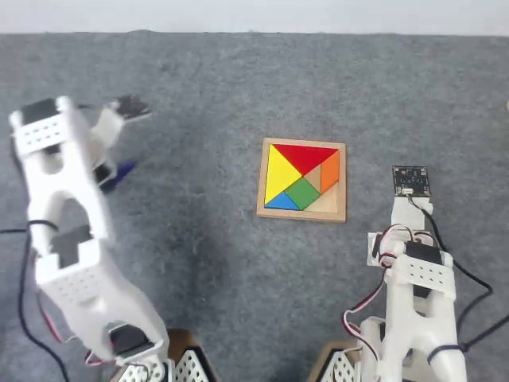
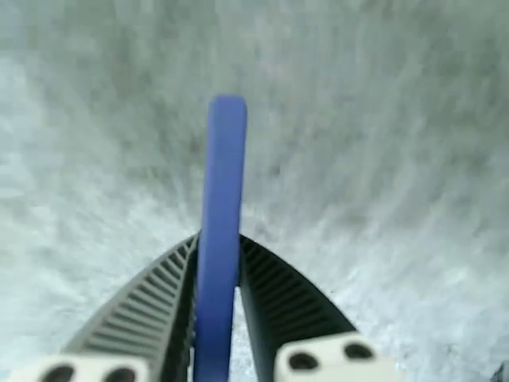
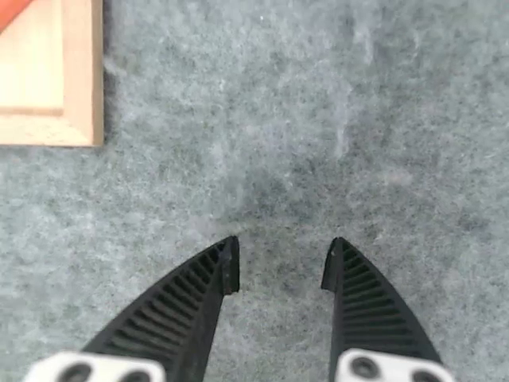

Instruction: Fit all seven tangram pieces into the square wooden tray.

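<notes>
Closest to you in the high view is the left arm (image 1: 75,270), a white frame rising from its base at the near left corner and stretching away along the left side of the grey bench (image 1: 199,95). Its wrist bends down there, and a dark blue piece (image 1: 122,169) pokes out from beneath it, well apart from the tray (image 1: 341,185). The tray lies flat right of the middle. It holds a red triangle (image 1: 304,155), a yellow triangle (image 1: 278,177), a green square (image 1: 303,192), an orange piece (image 1: 331,171) and a small light-blue triangle (image 1: 280,203). Bare wood shows between the red and the green, and in the near right corner. The right arm (image 1: 417,282) stands at the near right and points away from its base, its wrist just beside the tray's near right corner.

From the left wrist view you see the left claw (image 2: 219,243) pinched tight on the blue piece, which stands edge-on between the ribbed fingers (image 2: 155,294) and juts out past their tips over the bench.

From the right wrist view, the right claw (image 3: 282,263) hangs parted, nothing between its fingers, over bare bench near the tray's corner.
</notes>
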Robot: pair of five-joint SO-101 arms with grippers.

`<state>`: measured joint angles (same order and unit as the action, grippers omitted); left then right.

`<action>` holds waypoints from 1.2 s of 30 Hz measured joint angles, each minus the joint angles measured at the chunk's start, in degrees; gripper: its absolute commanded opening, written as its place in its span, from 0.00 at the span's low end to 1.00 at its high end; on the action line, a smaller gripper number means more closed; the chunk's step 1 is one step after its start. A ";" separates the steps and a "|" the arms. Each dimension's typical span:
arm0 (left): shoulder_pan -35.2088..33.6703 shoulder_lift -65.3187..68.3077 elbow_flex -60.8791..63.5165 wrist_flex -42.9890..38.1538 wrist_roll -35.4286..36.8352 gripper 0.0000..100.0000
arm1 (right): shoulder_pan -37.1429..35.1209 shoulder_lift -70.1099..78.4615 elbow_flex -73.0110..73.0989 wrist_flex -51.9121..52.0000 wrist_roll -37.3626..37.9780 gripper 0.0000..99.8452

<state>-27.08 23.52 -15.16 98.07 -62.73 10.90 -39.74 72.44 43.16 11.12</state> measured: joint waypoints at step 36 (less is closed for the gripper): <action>57.32 28.40 -34.90 -3.78 55.91 0.17 | 8.70 0.00 0.00 0.00 0.00 0.18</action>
<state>30.24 51.91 -50.07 94.29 -6.81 19.60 -39.74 72.44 43.16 11.12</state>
